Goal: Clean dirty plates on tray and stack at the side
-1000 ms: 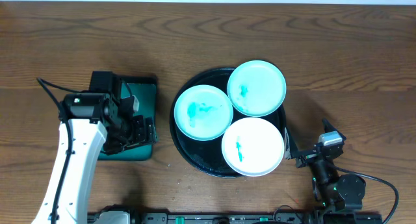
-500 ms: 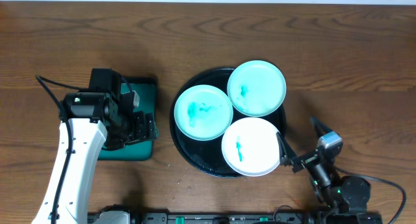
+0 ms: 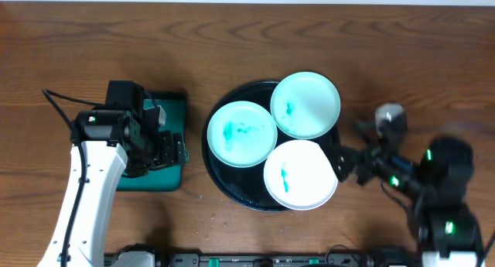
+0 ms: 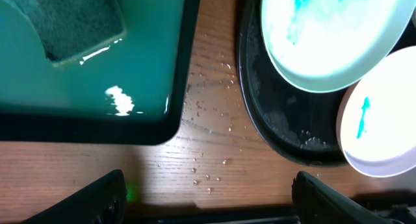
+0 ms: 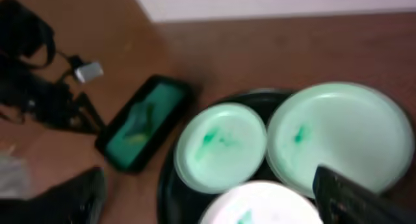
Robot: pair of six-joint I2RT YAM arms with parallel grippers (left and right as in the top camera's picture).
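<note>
Right gripper [image 5: 209,173]: hovering, fingers standing wide apart.
Nearest plate [image 3: 300,174]: lying on tray [image 3: 232,188], at its four o'clock from overhead.
Left gripper [image 4: 205,188]: hanging, fingers spread.

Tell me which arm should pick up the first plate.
Right. The right gripper sits open beside the white plate on the tray; the left gripper hangs open at the teal tray, farther off.

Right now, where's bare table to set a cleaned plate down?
Free: the table strip beyond the round tray, and the far right corner past the right tool. Crowded: three plates fill the tray; the gap to the teal tray is narrow and wet.
</note>
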